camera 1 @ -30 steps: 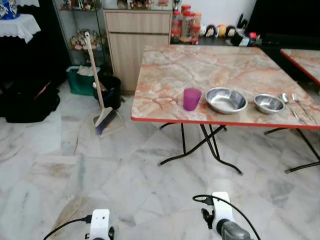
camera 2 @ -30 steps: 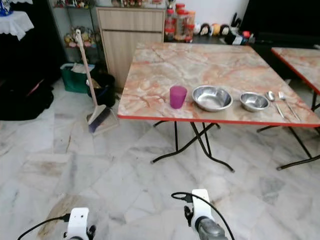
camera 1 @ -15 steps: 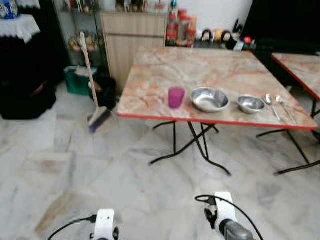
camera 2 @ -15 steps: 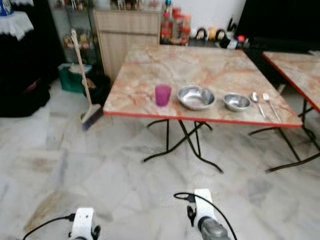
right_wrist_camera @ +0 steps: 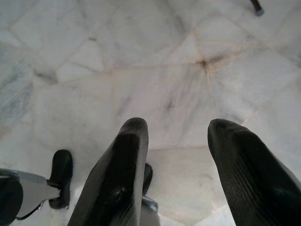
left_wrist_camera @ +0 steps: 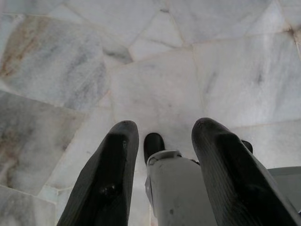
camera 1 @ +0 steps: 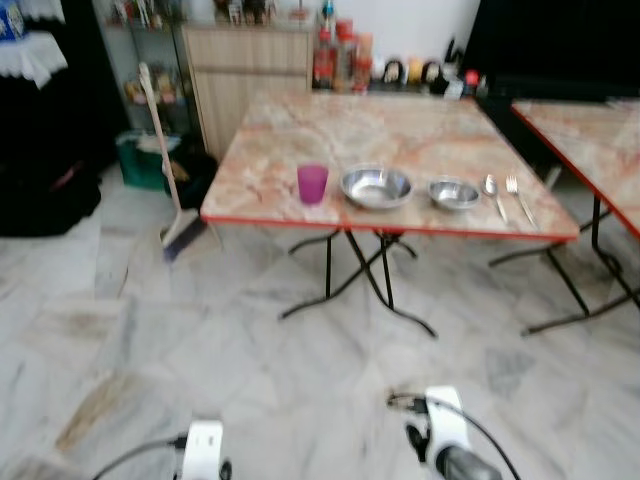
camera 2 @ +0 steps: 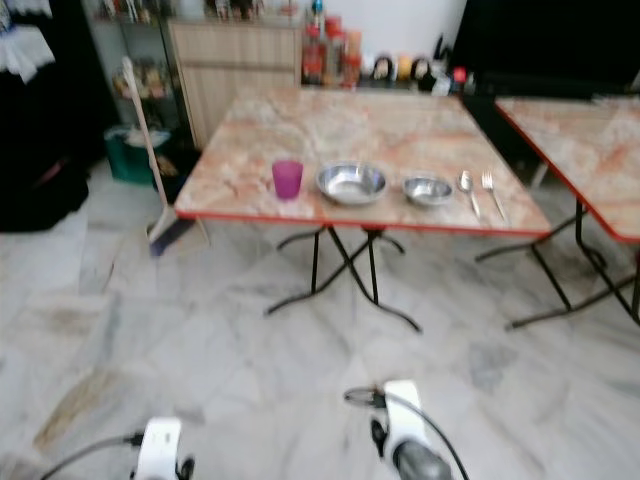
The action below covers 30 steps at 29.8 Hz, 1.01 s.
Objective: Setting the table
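Across the marble floor (camera 1: 250,360), well apart from the robot, a folding table (camera 1: 400,135) is standing with its setting lined up along the near edge: a purple cup (camera 1: 312,184), a large steel bowl (camera 1: 376,187), a small steel bowl (camera 1: 453,193), then a spoon (camera 1: 491,192) and a fork (camera 1: 517,194) lying side by side. A broom (camera 1: 165,160) is leaning near the table's left corner. Both arms are hanging low and idle. The left gripper (left_wrist_camera: 162,174) is pointing down at the floor with its two fingers spread wide and nothing between them; the right gripper (right_wrist_camera: 178,174) is doing the same, jaws wide and empty. The head views are blurring, so the robot is probably walking. The step in hand looks like backing away from the set table. To do it well, the robot should be backing clear of the near edge, leaving the setting as it is, keeping clear of the crossed table legs (camera 1: 365,280), and raising an arm only once the picture steadies.
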Available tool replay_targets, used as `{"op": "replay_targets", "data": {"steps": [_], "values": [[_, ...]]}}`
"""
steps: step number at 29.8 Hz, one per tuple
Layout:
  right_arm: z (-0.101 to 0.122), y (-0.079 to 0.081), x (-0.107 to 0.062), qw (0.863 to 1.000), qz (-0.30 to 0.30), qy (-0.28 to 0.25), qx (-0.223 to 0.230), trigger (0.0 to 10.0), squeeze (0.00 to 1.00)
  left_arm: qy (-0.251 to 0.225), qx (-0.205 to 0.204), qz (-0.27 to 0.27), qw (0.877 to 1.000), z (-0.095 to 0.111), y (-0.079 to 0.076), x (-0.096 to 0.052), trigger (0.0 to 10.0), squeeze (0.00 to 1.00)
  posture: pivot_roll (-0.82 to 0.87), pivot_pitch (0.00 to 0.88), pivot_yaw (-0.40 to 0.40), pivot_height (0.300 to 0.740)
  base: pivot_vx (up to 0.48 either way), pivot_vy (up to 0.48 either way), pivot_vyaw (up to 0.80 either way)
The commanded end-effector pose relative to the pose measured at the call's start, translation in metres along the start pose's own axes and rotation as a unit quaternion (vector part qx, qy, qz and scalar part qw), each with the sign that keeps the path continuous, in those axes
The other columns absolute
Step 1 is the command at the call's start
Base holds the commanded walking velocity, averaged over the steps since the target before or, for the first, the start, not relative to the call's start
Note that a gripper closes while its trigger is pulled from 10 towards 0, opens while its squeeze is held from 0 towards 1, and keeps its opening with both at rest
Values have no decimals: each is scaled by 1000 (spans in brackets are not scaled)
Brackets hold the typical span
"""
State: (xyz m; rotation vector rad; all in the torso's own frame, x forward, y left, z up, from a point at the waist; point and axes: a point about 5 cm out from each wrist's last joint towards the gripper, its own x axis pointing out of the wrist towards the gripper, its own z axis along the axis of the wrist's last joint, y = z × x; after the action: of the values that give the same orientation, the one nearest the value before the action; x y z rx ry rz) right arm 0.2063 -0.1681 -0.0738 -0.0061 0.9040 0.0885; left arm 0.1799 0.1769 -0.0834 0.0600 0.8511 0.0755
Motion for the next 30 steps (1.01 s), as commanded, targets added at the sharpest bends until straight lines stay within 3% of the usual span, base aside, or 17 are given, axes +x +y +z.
{"op": "replay_targets", "data": {"steps": [1,16,30], "values": [[5,-4,0,1000,-5,-7,-3,10000,0,-4,0,-13,1000,4,-3,1,10000,0,76,0,-51,740,0,0,0],[6,-1,1,1000,0,-9,-6,10000,0,-6,-4,-12,1000,6,0,2,10000,0,79,0,-51,740,0,0,0],[5,-3,0,1000,-4,-5,-7,10000,0,-8,-23,-3,1000,7,-1,2,10000,0,82,0,-66,740,302,0,0]]}}
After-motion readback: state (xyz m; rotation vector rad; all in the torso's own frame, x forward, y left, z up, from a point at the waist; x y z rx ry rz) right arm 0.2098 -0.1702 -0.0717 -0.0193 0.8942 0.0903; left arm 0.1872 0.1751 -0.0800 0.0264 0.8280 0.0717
